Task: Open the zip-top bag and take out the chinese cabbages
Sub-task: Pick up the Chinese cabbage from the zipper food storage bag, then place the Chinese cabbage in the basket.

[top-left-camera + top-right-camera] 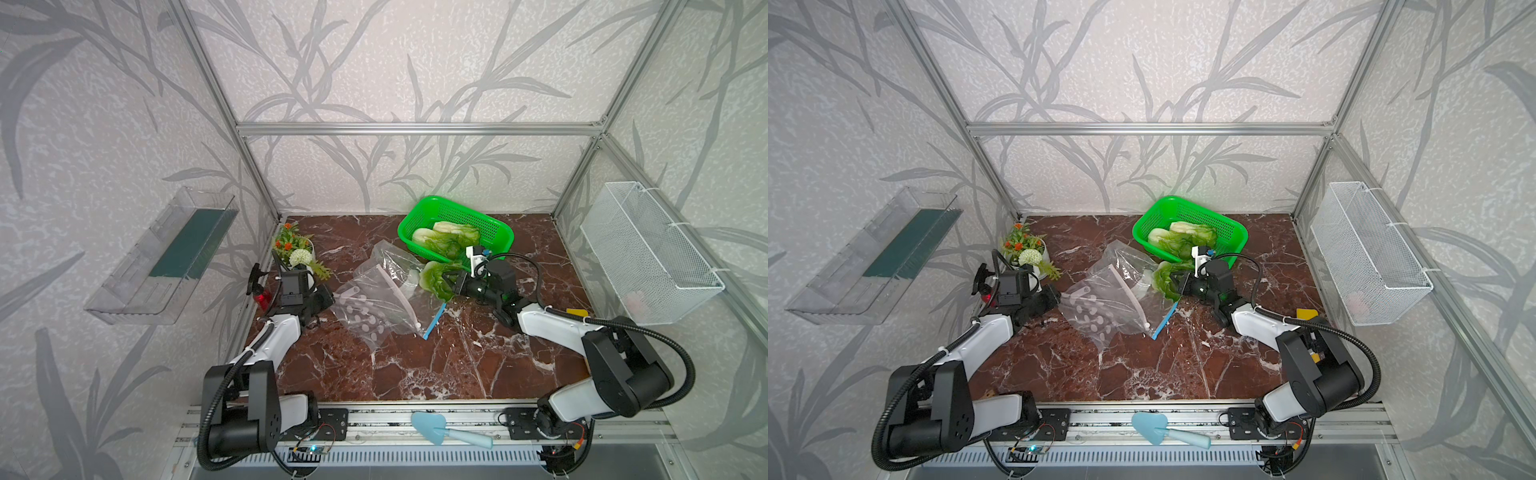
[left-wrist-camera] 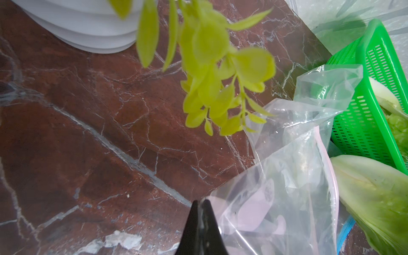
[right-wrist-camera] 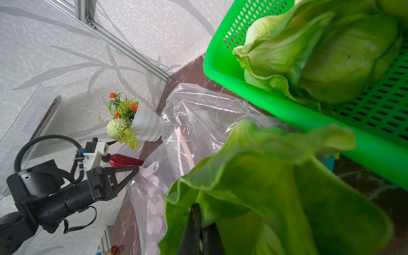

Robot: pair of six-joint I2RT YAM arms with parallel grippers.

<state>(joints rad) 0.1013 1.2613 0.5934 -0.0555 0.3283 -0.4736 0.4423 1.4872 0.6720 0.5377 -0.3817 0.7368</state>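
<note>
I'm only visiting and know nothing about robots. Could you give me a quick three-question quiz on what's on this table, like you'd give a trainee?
1. How many chinese cabbages lie in the green basket?
2. True or false: the left end effector is closed on a cabbage.
3. What does the right end effector grip? A) the green basket's rim B) the leaves of a third cabbage C) the zip-top bag

Key: 1: two. 2: false; it pinches the zip-top bag. 3: B.
</note>
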